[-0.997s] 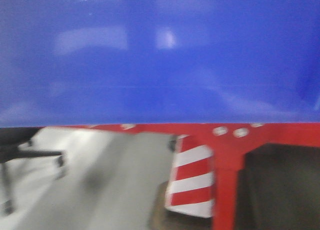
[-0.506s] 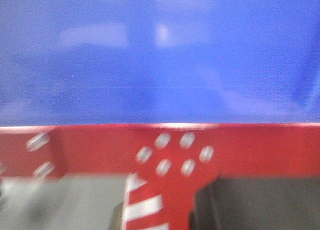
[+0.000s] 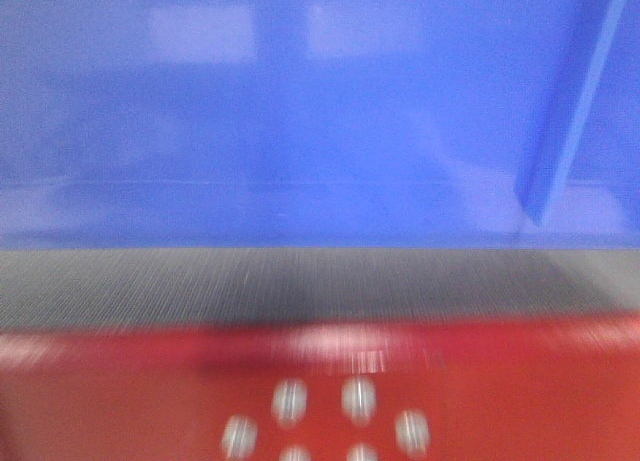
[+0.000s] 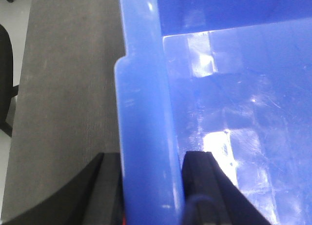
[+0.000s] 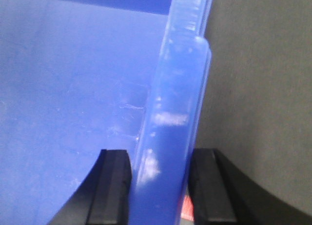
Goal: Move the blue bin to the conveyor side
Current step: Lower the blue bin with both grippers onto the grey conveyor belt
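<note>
The blue bin (image 3: pixel 300 121) fills the upper half of the front view, its glossy wall close to the camera, with one raised rib (image 3: pixel 570 111) at the right. Below it runs the dark conveyor belt (image 3: pixel 320 286). In the left wrist view my left gripper (image 4: pixel 152 186) is shut on the bin's thick rolled rim (image 4: pixel 144 112), one finger outside and one inside the bin. In the right wrist view my right gripper (image 5: pixel 160 186) is shut on the opposite rim (image 5: pixel 173 108) the same way.
A red metal frame (image 3: pixel 500 401) with several bolt heads runs under the belt at the bottom of the front view. Dark belt surface (image 4: pixel 68 88) lies beside the bin on the left, and likewise (image 5: pixel 258 88) on the right. A black chair part shows at the far left.
The view has shifted: the red frame dropped to the bottom edge, the dark belt came into sight under the bin, and the striped post and floor left the view.
</note>
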Tool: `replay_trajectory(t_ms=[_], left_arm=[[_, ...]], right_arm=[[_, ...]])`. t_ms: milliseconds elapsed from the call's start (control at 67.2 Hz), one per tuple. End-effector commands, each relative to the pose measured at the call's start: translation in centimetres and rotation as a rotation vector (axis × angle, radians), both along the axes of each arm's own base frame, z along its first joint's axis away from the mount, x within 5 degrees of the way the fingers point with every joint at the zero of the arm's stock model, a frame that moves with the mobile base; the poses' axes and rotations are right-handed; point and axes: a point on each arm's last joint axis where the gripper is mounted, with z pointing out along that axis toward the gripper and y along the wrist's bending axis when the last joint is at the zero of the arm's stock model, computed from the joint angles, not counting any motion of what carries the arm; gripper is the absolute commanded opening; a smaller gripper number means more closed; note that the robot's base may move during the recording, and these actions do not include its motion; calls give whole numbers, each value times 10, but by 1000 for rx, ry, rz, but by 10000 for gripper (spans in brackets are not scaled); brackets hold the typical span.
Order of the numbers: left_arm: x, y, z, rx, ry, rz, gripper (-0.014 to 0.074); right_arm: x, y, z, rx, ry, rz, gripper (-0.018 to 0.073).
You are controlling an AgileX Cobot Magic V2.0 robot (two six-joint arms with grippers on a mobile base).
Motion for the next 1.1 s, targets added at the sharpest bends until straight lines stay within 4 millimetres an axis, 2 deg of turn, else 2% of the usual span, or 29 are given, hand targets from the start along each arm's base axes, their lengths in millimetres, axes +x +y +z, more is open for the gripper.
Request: replay_trajectory(t_ms=[0, 1086], left_arm=[[-1, 7, 13, 77, -106, 12, -8], [-1, 7, 13, 77, -106, 12, -8]], right_arm=[[-2, -2, 11, 0, -111, -1, -78], [-2, -2, 11, 0, -111, -1, -78]])
